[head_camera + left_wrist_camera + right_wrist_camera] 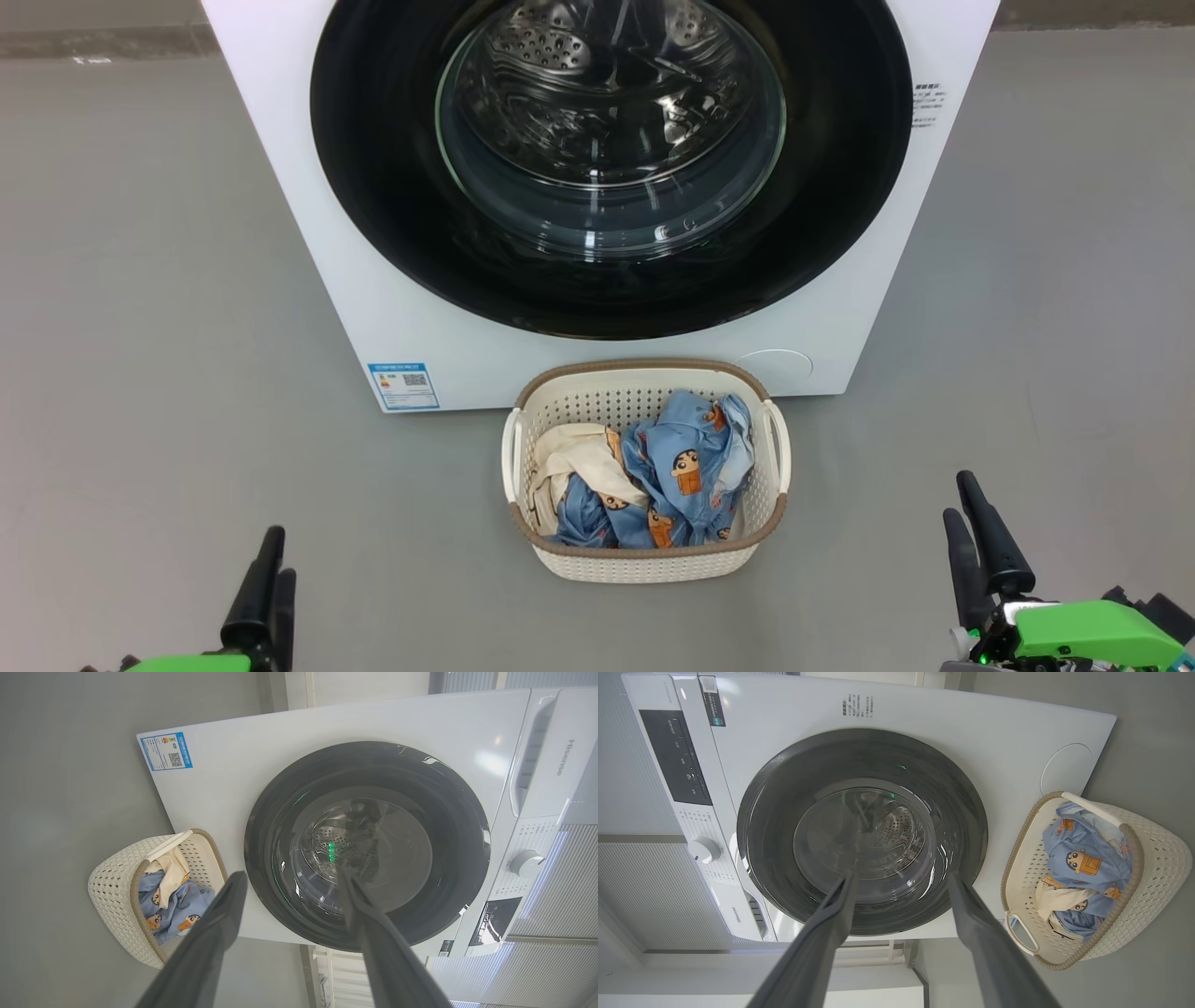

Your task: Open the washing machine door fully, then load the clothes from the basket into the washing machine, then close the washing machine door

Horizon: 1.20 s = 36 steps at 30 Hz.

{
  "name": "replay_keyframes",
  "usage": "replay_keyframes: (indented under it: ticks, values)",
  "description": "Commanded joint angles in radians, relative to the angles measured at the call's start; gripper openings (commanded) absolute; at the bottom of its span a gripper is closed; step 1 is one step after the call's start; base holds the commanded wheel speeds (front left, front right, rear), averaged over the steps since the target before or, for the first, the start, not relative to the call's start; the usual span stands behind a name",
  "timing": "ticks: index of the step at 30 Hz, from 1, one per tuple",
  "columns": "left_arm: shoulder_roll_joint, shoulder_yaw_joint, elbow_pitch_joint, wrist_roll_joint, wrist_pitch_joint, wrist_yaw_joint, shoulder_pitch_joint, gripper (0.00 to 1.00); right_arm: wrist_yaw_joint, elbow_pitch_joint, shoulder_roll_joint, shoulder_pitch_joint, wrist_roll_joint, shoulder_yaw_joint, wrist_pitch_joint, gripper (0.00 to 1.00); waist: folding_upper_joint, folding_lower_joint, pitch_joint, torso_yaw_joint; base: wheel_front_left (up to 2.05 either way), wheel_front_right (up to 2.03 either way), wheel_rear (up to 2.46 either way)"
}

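- I'm seeing the left gripper and right gripper hanging empty, jaws spread wide. In the head view their bodies are getting cut off at the bottom edge.
- The basket is sitting on the floor just before the washing machine, with the clothes heaped inside and the lower layers hidden.
- The washing machine door is sitting shut, and reflections are blurring the drum behind its glass.

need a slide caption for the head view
Closed washing machine door, basket of clothes on the floor before it, left tool and right tool open.
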Motion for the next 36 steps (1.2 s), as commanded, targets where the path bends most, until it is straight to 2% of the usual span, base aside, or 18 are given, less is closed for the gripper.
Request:
replay_keyframes:
  ticks: [1,20,36]
  values:
    - [0.022,0.007,-0.036,0.016,-0.009,-0.004,-0.049,1.0,0.0,-0.034,-0.014,-0.051,-0.015,0.012,-0.011,1.0,0.0,-0.0001,0.001,0.0,0.0,0.0,0.0]
    - [0.042,-0.014,-0.091,0.21,-0.063,-0.006,-0.068,1.0,0.001,-0.089,-0.035,-0.086,-0.219,0.087,-0.064,1.0,0.0,-0.0001,0.01,0.002,0.0,0.0,0.0]
    - [0.063,-0.034,-0.109,0.515,-0.113,-0.007,-0.076,1.0,0.001,-0.092,-0.066,-0.121,-0.549,0.17,-0.114,1.0,0.0,-0.0001,0.013,0.005,0.0,0.0,0.0]
